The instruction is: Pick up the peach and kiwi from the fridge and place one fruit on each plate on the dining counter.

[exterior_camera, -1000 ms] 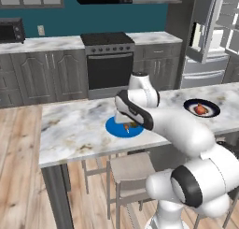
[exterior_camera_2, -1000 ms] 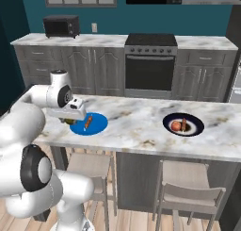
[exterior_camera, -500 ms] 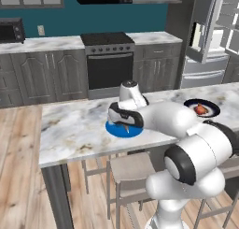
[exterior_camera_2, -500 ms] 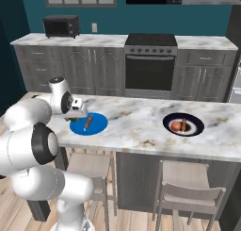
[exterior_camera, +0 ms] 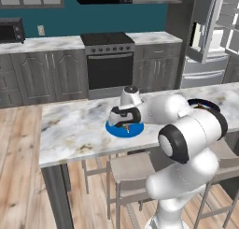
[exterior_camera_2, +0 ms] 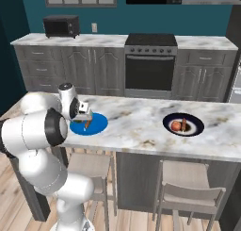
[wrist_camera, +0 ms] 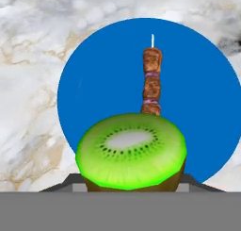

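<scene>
Counter (exterior_camera_2: 141, 126) of marbled white-grey runs across both base views, with stools (exterior_camera_2: 181, 190) tucked under its near edge. Toward its left part, in the right base view, lies the blue plate (exterior_camera_2: 96, 126), and the gripper (exterior_camera_2: 86, 118) hangs low over it, the white arm bent down across the counter's near side. In the hand view the kiwi (wrist_camera: 131, 152) sits right at the gripper's tip, cut face bright green with a pale core and dark seeds, brown skin below; the jaws are closed on it, and the fingertips show on either side of the fruit. Whether the kiwi touches the plate or hangs just above it cannot be told. On the blue plate beyond the kiwi lies a skewer (wrist_camera: 151, 81) of brown chunks, its pale tip pointing away from the hand. Well to the right on the same counter stands the black plate (exterior_camera_2: 195, 128), and the peach (exterior_camera_2: 176, 126) rests on it beside a small brown item (exterior_camera_2: 184, 125). Behind, along the wall, are grey cabinets, a stove (exterior_camera_2: 150, 65) and a microwave (exterior_camera_2: 61, 25).
</scene>
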Robot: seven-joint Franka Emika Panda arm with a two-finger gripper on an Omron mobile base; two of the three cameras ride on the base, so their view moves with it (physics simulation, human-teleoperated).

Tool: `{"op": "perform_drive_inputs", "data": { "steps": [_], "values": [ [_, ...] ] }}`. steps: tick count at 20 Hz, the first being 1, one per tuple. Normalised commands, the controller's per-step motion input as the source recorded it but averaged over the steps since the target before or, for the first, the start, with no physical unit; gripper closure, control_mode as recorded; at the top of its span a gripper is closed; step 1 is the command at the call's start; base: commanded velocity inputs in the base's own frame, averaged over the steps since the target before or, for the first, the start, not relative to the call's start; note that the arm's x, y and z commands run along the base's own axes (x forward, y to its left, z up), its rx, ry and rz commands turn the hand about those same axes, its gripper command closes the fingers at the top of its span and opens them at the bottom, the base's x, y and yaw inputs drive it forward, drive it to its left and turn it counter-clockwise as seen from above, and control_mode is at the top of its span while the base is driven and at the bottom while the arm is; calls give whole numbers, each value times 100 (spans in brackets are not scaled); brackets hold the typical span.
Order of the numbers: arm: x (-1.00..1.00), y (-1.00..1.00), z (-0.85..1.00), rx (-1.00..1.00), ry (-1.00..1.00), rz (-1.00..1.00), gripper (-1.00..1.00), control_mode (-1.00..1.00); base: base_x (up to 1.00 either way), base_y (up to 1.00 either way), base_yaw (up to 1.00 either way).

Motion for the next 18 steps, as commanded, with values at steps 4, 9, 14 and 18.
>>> {"op": "perform_drive_inputs", "data": {
  "steps": [4,9,14,18],
  "values": [
    [56,0,1,1,47,2,100,-100,0,0,0],
    [7,11,-17,0,15,2,100,-100,0,0,0],
    [14,20,-62,-3,0,0,100,-100,0,0,0],
    [7,3,-34,-3,0,0,100,-100,0,0,0]
  ]
}}
